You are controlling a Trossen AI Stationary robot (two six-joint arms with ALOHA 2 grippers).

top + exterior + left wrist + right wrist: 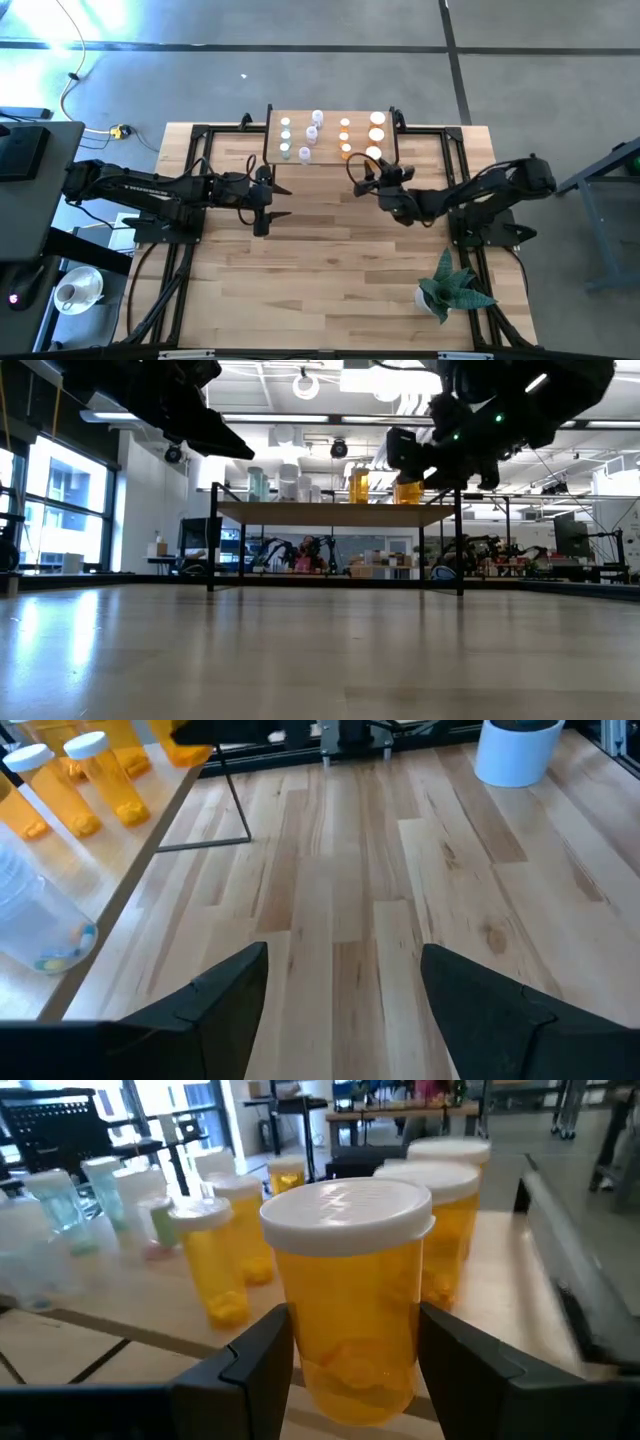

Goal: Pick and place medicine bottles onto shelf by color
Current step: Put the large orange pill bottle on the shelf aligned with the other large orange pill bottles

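The shelf (330, 150) stands at the table's far middle. On it stand pale green bottles (285, 137) at the left, whitish ones (313, 130) in the middle and orange ones (346, 137) at the right. My right gripper (370, 168) is at the shelf's near right corner, shut on a large orange bottle (350, 1310) with a white cap. My left gripper (282, 200) is open and empty, above the bare table in front of the shelf's left part; it also shows in the left wrist view (340, 990). My right gripper pinches the large orange bottle's body (300, 1330) between its two fingers, below the cap. The fingers come level from the table's near side. The bottle is upright, with its base at the shelf's top (480, 1280); whether it rests there I cannot tell.
A plant in a white pot (450, 290) stands near the table's near right corner. A white cup (75, 292) sits off the table at the left. Black frame rails (195, 160) run along both table sides. Bare tabletop (330, 260) lies between the arms.
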